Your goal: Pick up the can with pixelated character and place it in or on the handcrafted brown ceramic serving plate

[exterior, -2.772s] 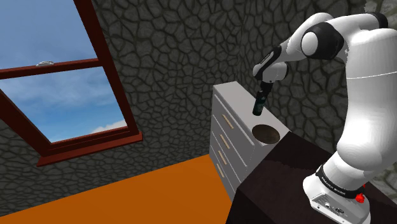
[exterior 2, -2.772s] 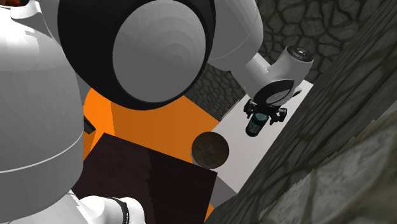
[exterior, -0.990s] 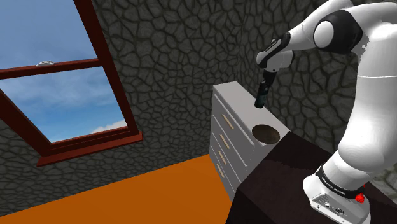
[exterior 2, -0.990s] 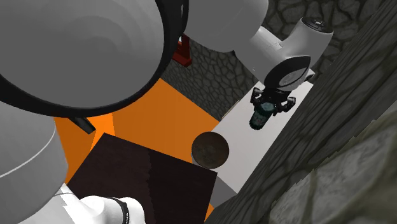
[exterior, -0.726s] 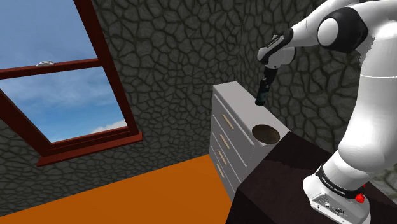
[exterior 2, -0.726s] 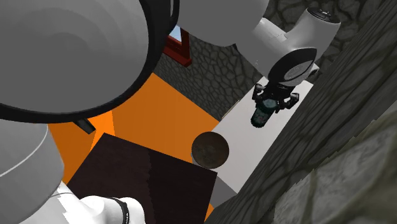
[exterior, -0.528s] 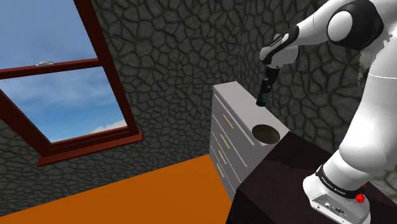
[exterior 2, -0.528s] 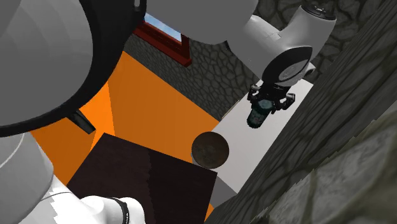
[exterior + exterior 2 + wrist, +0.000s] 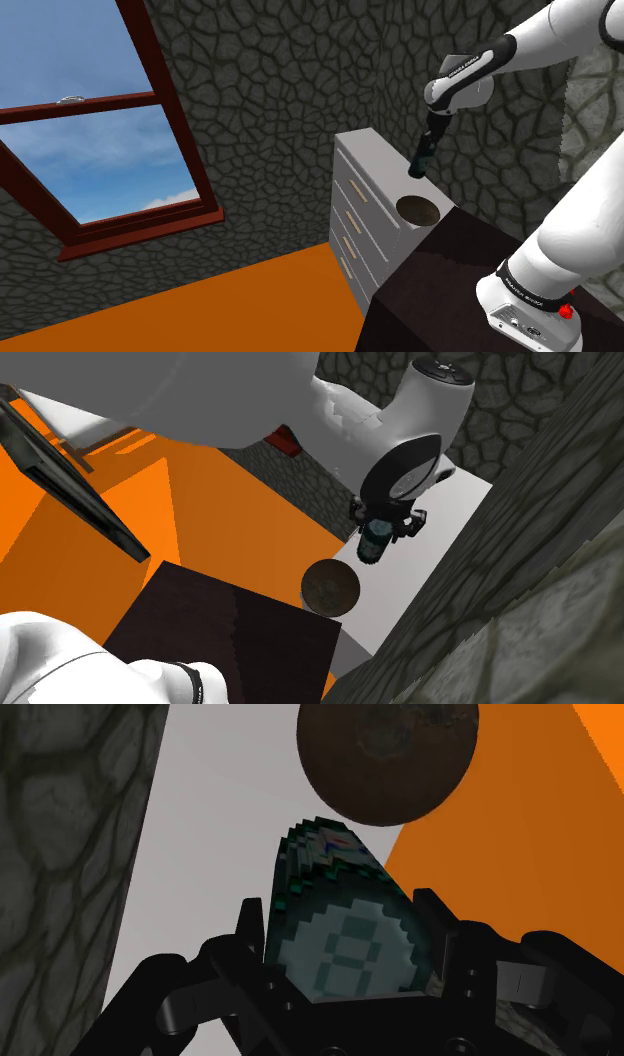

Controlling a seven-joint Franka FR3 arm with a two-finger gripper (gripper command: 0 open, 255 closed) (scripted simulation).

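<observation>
**Transport step, can in hand.** The black gripper (image 9: 424, 148) is clamped on the dark green can with the pixelated pattern (image 9: 421, 162), one finger on each side of its upper part. In the wrist view the fingers (image 9: 250, 929) press against the can (image 9: 335, 904), whose pixelated lid faces the camera.

The can hangs in the air, clear of the white chest of drawers (image 9: 352, 212), over the part of its top that leads toward the brown plate (image 9: 418, 210). The plate lies at the end of the chest top next to the dark stand (image 9: 450, 270), close to the front edge above the orange floor (image 9: 250, 300). In the second exterior view the can (image 9: 374, 540) is near the plate (image 9: 330, 587) but apart from it, and the gripper (image 9: 385, 522) is above the bare white top (image 9: 440, 542). In the wrist view the plate (image 9: 388, 754) lies just beyond the can's lower end.

**Step and next move.** The lift appears done and the carry is well along. As judged here, the can is short of the plate's middle. The next move calls for a little more travel toward the stand end, a descent until the can's base meets the plate, then a release.

**Change.** Compared with half a second earlier, the can has shifted toward the plate in both exterior views. The arm's upper links have swung away, so more of the floor shows in the second exterior view. The plate has not moved.
</observation>
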